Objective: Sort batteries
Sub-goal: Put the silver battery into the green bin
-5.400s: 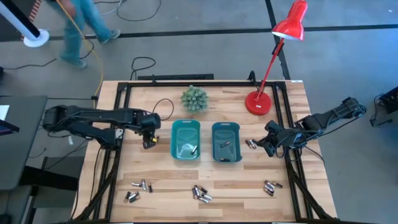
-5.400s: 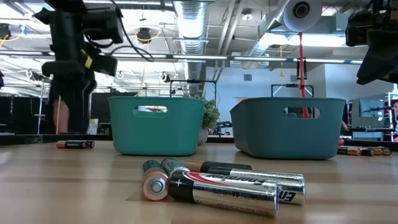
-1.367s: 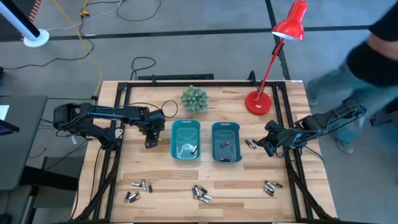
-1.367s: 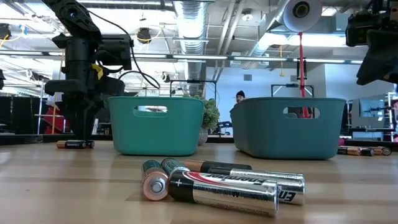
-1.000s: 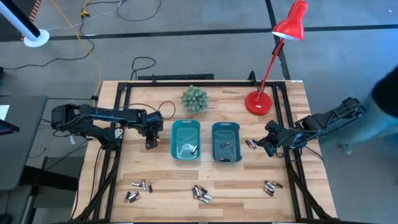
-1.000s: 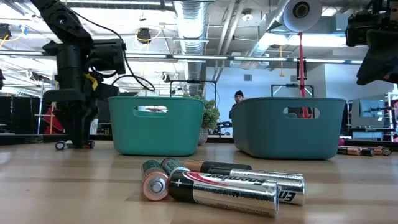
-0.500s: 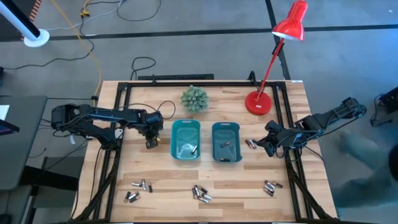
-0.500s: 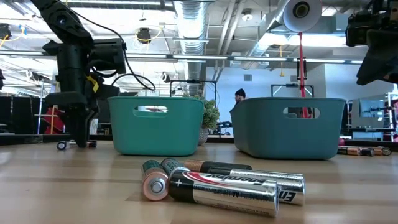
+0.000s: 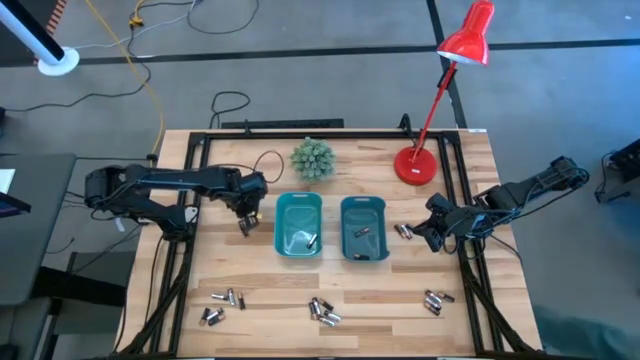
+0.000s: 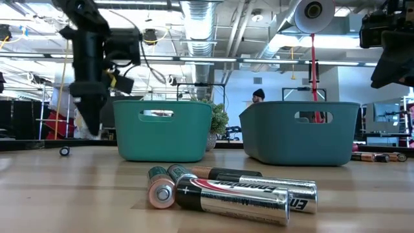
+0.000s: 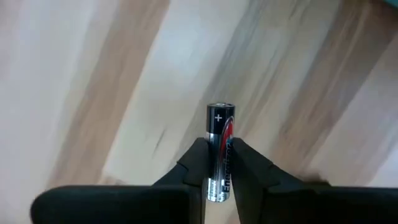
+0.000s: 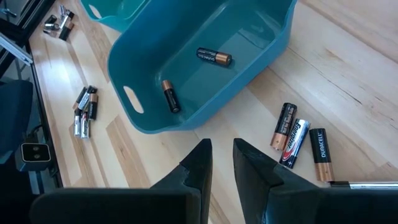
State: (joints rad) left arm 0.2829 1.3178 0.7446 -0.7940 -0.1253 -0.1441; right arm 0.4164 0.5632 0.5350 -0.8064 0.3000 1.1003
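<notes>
Two teal bins [image 9: 298,208] [image 9: 363,210] stand mid-table, the left with one battery inside, the right with two. My left gripper [image 9: 246,226] hovers left of the left bin, shut on a silver-and-black battery [image 11: 221,124]. One loose battery [image 10: 65,151] lies on the wood below it. My right gripper [image 9: 432,232] waits right of the right bin, fingers slightly open with nothing between them [image 12: 222,163]. Three batteries [image 12: 298,140] lie on the table just ahead of it. More battery clusters [image 9: 222,298] [image 9: 322,312] [image 9: 433,300] lie along the near edge. My left gripper pinches the battery's body [image 11: 220,163] between its two fingers. The fingers come from above, pointing steeply down, and lie along the battery. Its plus end [image 11: 220,113] sticks out past the fingertips. The battery is lifted clear of the table.
A red desk lamp [image 9: 418,165] and a small green plant [image 9: 312,158] stand at the far side behind the bins. A black frame [image 9: 190,250] runs along the table's edges. Bare wood lies between the bins and the near-edge batteries.
My left gripper, down at the table over two batteries left of the left bin, has shut on one of them. It then rose with that battery and shifted a little toward the bin. The other battery stayed on the wood.
</notes>
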